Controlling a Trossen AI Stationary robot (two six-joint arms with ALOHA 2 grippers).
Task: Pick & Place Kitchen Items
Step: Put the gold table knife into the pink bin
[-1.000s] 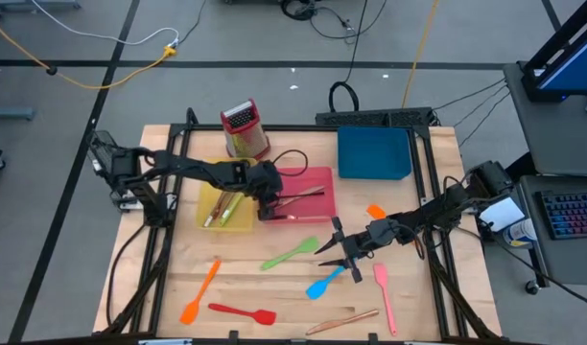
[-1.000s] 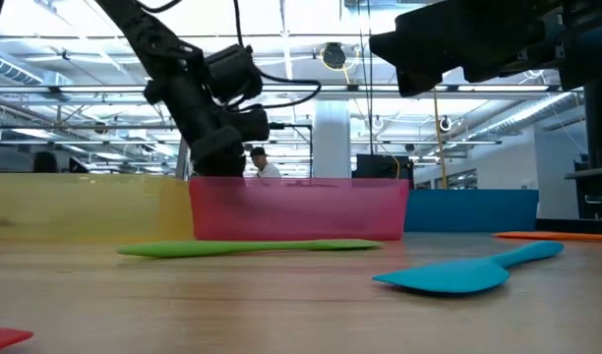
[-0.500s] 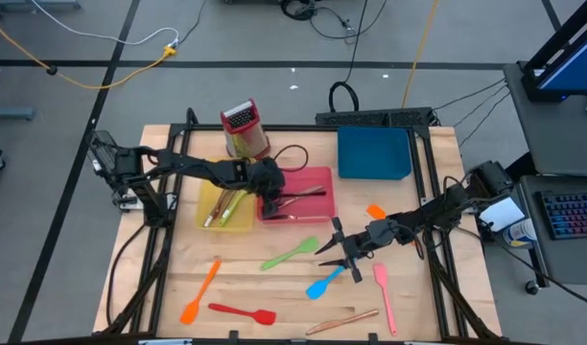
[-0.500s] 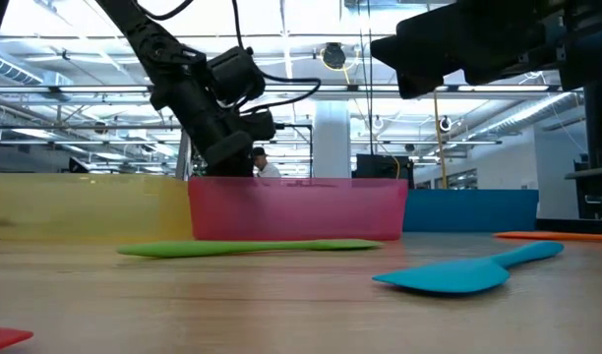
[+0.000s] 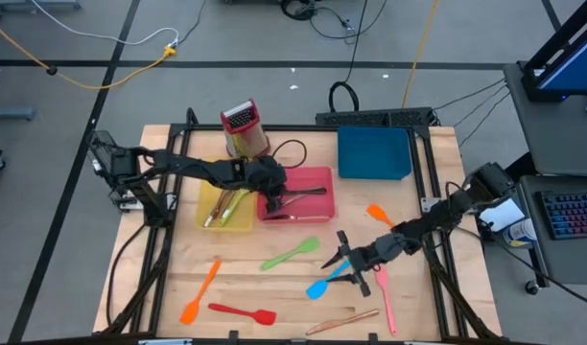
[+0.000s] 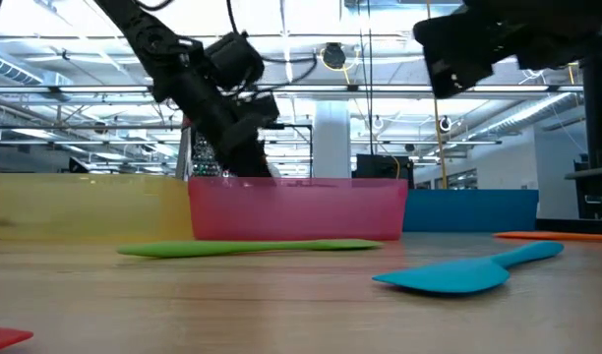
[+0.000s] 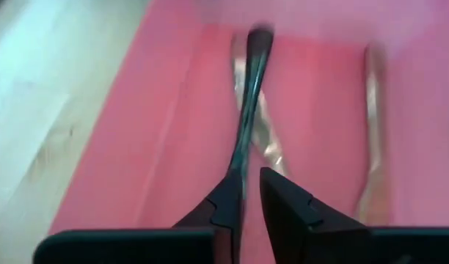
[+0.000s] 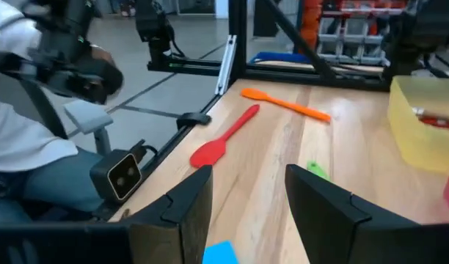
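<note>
High view: left gripper (image 5: 274, 198) sits over the pink tray (image 5: 315, 207), mid-tabletop; right gripper (image 5: 346, 268) hovers over the blue spatula (image 5: 324, 285), near the green spatula (image 5: 291, 255).

Low view: the blue spatula (image 6: 468, 272) lies flat on the tabletop (image 6: 281, 305).

Left wrist view: jaws nearly together, empty, beside a dark metal utensil (image 7: 250, 110).

Right wrist view: jaws apart, empty; red spatula (image 8: 223, 138) beyond.

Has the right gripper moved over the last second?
Yes. The right gripper has shifted toward the table's near edge, from beside the green spatula to over the blue spatula, which lies where it was.
</note>
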